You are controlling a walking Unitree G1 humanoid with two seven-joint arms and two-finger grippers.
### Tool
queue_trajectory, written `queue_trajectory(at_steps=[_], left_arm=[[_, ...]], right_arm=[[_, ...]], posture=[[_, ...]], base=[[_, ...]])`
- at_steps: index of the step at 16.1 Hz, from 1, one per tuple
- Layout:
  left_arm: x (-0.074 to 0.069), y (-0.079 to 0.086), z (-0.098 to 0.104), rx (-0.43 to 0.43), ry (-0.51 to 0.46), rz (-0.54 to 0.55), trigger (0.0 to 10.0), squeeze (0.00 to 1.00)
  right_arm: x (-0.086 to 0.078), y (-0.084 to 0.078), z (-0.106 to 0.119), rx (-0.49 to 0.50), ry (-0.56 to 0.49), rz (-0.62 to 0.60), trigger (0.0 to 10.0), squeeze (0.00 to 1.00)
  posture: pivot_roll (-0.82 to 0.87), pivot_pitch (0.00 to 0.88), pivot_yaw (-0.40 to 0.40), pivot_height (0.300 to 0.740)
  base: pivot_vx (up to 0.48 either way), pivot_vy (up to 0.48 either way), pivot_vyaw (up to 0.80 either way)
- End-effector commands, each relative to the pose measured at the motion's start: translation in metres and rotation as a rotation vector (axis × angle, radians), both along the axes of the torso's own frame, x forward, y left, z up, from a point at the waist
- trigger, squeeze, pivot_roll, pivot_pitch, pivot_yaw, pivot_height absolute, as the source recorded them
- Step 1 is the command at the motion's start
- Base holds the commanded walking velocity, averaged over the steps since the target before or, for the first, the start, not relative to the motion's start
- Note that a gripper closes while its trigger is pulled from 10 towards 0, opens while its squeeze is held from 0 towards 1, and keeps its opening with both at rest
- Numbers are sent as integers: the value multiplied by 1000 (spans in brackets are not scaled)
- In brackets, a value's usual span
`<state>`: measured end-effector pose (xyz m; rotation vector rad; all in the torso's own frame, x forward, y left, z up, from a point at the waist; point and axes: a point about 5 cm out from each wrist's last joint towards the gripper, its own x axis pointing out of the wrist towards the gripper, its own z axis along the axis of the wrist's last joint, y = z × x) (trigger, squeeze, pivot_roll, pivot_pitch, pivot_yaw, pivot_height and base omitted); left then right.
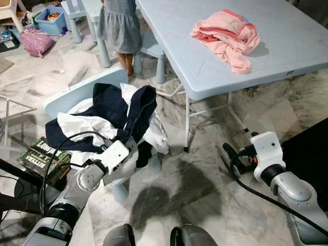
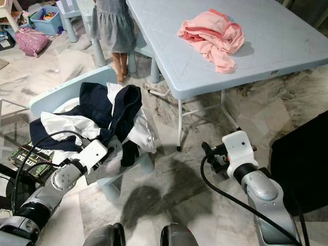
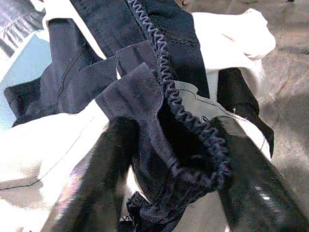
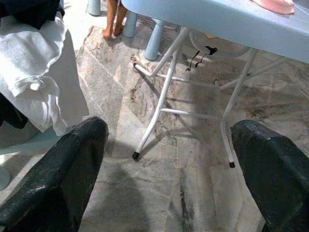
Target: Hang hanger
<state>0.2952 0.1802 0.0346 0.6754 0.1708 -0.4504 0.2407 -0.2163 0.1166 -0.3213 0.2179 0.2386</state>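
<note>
- You're over a veined grey marble floor (image 1: 205, 179), glossy, carrying soft shadows.
- Ahead of you stands a pale blue folding table (image 1: 307, 46) on white metal legs (image 4: 159, 108).
- On your left is a light blue plastic chair (image 1: 72, 95).
- Behind it you see small stools (image 1: 154, 51) and a blue toy bin (image 1: 51, 23).
</note>
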Motion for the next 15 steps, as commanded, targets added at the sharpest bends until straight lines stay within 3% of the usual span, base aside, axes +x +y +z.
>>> queue_trajectory(at_steps=[1,6,11,15], left_arm=[[0,4,-1,-33,25,20,0,0],[0,7,0,-100,27,58,0,0],[4,7,12,-349,50,181,0,0],[-2,3,17,-385,38,187,0,0]], right_arm=[[3,0,-2,-2,-3,-10,10000,0],[10,4,-2,3,-19,-6,10000,0],[14,4,-2,5,-31,-8,10000,0],[18,10,-4,18,-36,1,10000,0]], posture=[[-163,131,-36,740],[-151,116,-37,740],[-135,102,-36,740],[-119,100,-34,740]], base=[[0,0,0],[0,0,0],[0,0,0],[0,0,0]])
